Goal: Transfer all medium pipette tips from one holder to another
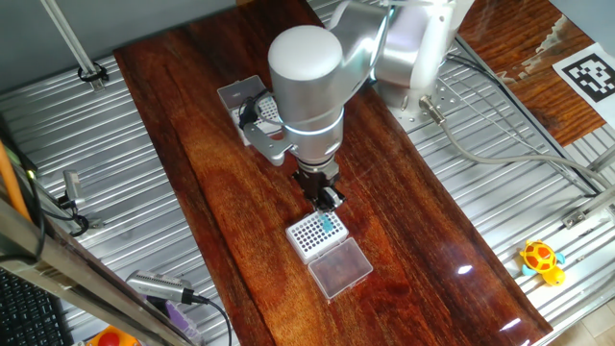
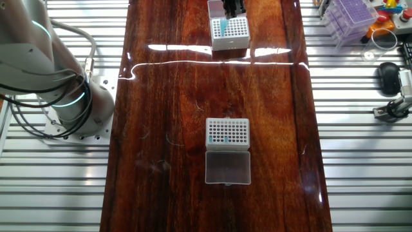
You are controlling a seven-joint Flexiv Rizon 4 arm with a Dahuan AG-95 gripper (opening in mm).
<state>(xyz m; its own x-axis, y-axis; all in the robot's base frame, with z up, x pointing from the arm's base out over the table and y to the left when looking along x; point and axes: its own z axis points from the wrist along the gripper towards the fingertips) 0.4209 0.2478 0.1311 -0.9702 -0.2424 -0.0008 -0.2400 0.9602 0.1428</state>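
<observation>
One fixed view shows the medium pipette tips as a teal patch at the rack's 2 o'clock corner, directly under the gripper; whether its jaws are parted or holding a tip cannot be told. The other fixed view shows a second rack mid-counter with a few teal dots and its clear lid at 6 o'clock. A slightly off-centre descent could jam neighbouring tips or nudge the light rack. The glossy wooden counter offers little grip. A yellow toy lies on the metal surround.
</observation>
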